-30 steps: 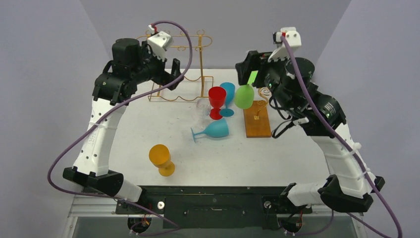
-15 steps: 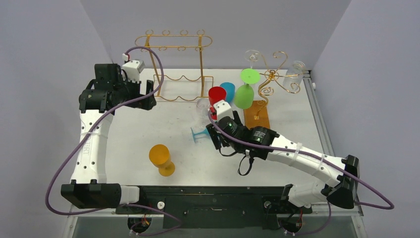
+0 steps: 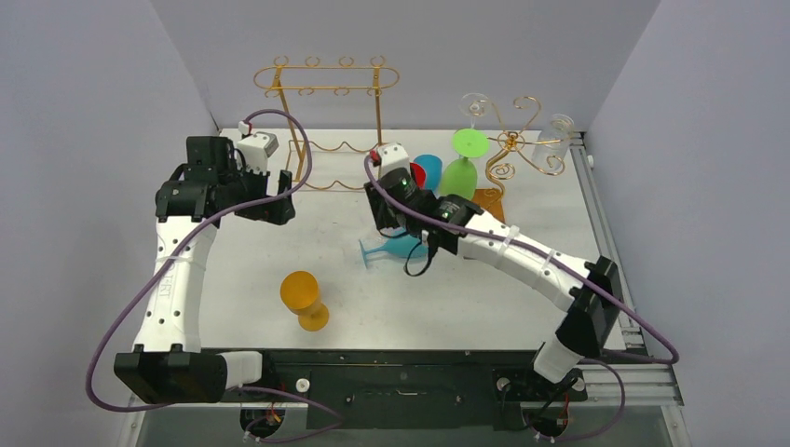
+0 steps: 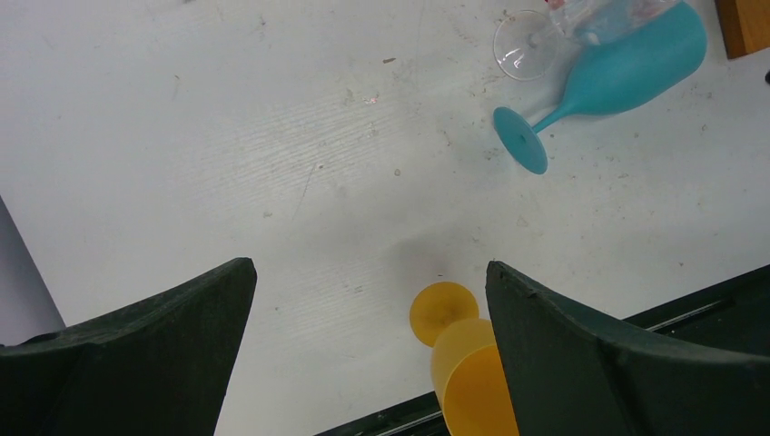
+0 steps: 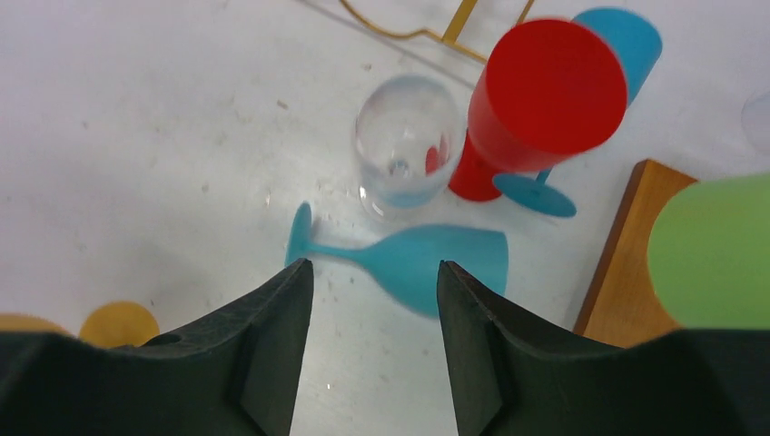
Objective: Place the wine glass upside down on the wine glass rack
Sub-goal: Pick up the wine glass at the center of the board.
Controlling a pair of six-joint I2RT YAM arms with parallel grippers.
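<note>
The gold scroll rack (image 3: pixel 510 142) stands on a wooden base (image 3: pixel 484 200) at the back right. A green glass (image 3: pixel 460 173) hangs from it upside down, and a clear glass (image 3: pixel 560 130) hangs at its right. A teal glass (image 3: pixel 402 247) lies on its side mid-table. My right gripper (image 3: pixel 382 216) is open and empty above it. In the right wrist view the gripper (image 5: pixel 375 268) sits just short of the teal glass (image 5: pixel 427 259), with an upright clear glass (image 5: pixel 406 145) and a red glass (image 5: pixel 545 91) beyond. My left gripper (image 3: pixel 277 197) is open and empty.
A blue glass (image 3: pixel 431 169) stands behind the red one (image 3: pixel 417 175). A yellow glass (image 3: pixel 305 298) stands near the front left and shows by my left fingers (image 4: pixel 463 363). A tall gold wire rack (image 3: pixel 326 121) stands at the back left.
The right gripper left the green glass hanging on the rack, swung down over the teal glass, then shifted back toward the clear and red glasses. The left arm came down lower.
</note>
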